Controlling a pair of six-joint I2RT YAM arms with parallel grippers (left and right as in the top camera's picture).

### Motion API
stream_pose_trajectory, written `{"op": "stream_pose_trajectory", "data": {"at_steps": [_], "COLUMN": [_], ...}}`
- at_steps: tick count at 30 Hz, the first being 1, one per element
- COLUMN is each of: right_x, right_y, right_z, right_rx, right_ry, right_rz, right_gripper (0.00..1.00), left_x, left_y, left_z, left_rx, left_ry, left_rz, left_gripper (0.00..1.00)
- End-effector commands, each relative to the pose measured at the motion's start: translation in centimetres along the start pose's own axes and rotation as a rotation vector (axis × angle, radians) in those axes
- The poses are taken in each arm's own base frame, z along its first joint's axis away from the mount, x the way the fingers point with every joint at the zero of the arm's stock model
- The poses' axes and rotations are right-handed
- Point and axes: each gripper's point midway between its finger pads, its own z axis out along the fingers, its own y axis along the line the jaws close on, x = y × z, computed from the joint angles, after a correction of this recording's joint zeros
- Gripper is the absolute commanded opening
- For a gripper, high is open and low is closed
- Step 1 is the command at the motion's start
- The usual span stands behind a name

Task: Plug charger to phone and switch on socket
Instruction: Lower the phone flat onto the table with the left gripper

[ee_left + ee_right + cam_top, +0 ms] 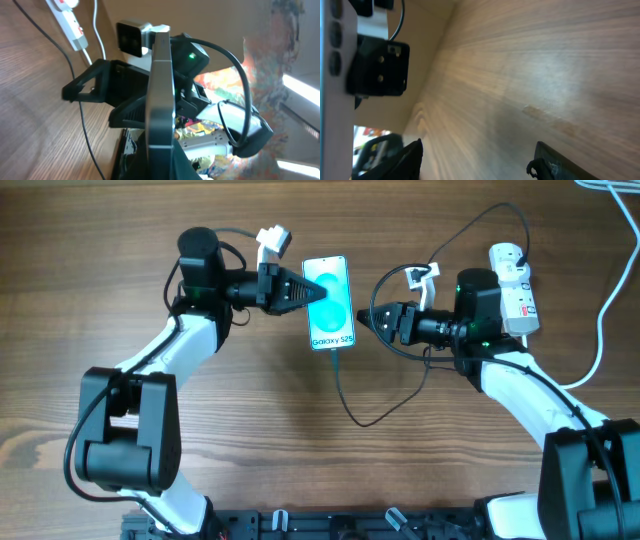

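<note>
The phone (332, 305) shows its cyan screen, with its "Galaxy S25" edge nearest the table's front. My left gripper (316, 292) is shut on its left long side. In the left wrist view the phone (161, 95) stands edge-on between my fingers. The charger (352, 412), a thin black cable, meets the phone's lower short edge and loops right, then up to the socket (518, 295). My right arm partly hides this white power strip. My right gripper (374, 321) is open just right of the phone. In the right wrist view the right gripper (479, 146) has only table between its fingers.
A thick white cord (606, 300) runs off the socket along the right edge. The socket (70, 22) and the black cable (82, 125) also show in the left wrist view. Both arm bases stand along the front edge, well in from the corners.
</note>
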Motion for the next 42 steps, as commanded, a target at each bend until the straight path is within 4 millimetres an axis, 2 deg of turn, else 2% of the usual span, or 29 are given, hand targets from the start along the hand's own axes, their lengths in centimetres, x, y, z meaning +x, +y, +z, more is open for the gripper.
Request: {"op": "stream_pose_trajectory", "data": {"at_steps": [1, 5, 7, 9, 11, 14, 18, 21, 26, 30, 31, 32, 38, 42], "right_x": [-1.6, -3.4, -3.4, -2.7, -1.7, 0.3, 3.7, 5.6, 6.7, 7.6, 8.1, 8.3, 8.5, 8.6], "right_y": [-1.4, -1.1, -1.0, -1.3, -0.2, 1.1, 0.4, -0.5, -1.7, -2.9, -3.3, -3.4, -3.7, -4.0], "right_z": [-1.2, -5.5, -8.7, -11.5, -13.9, -15.0, -15.1, -14.8, -14.3, -13.8, -13.7, -13.6, -13.6, -13.8], "right_rx": [0.075, 0.132, 0.251, 0.419, 0.514, 0.524, 0.553, 0.574, 0.590, 0.604, 0.610, 0.612, 0.620, 0.638], "right_ry": [-0.063, -0.140, -0.180, -0.214, -0.246, -0.220, -0.115, -0.043, 0.016, 0.069, 0.092, 0.103, 0.113, 0.113], "right_rz": [-0.019, -0.037, -0.057, -0.048, -0.032, -0.007, 0.100, 0.173, 0.230, 0.282, 0.304, 0.313, 0.322, 0.325], "right_gripper": [0.70, 0.70, 0.67, 0.66, 0.62, 0.53, 0.49, 0.48, 0.47, 0.43, 0.38, 0.37, 0.37, 0.37], "left_x": [-1.2, 0.3, 1.7, 3.0, 3.8, 4.7, 6.4, 7.3, 8.3, 8.5, 8.4, 8.3, 8.5, 8.5], "left_y": [3.1, 7.6, 9.4, 10.9, 11.7, 12.1, 14.4, 17.1, 19.5, 19.7, 19.9, 19.9, 21.8, 22.1], "left_z": [0.4, 1.5, 2.1, 2.6, 3.2, 4.0, 4.2, 4.2, 4.1, 4.1, 4.0, 4.0, 3.3, 3.2], "left_rx": [-0.119, -0.299, -0.387, -0.468, -0.515, -0.522, -0.542, -0.552, -0.561, -0.563, -0.576, -0.575, -0.645, -0.647], "left_ry": [-0.116, -0.140, -0.114, -0.087, -0.062, -0.023, 0.036, 0.055, 0.079, 0.089, 0.085, 0.085, 0.081, 0.079], "left_rz": [0.037, -0.045, -0.067, -0.074, -0.072, -0.039, -0.069, -0.116, -0.139, -0.124, -0.118, -0.109, -0.101, -0.104], "left_gripper": [0.04, 0.04, 0.04, 0.04, 0.04, 0.04, 0.04, 0.04, 0.04, 0.04, 0.06, 0.07, 0.06, 0.07]}}
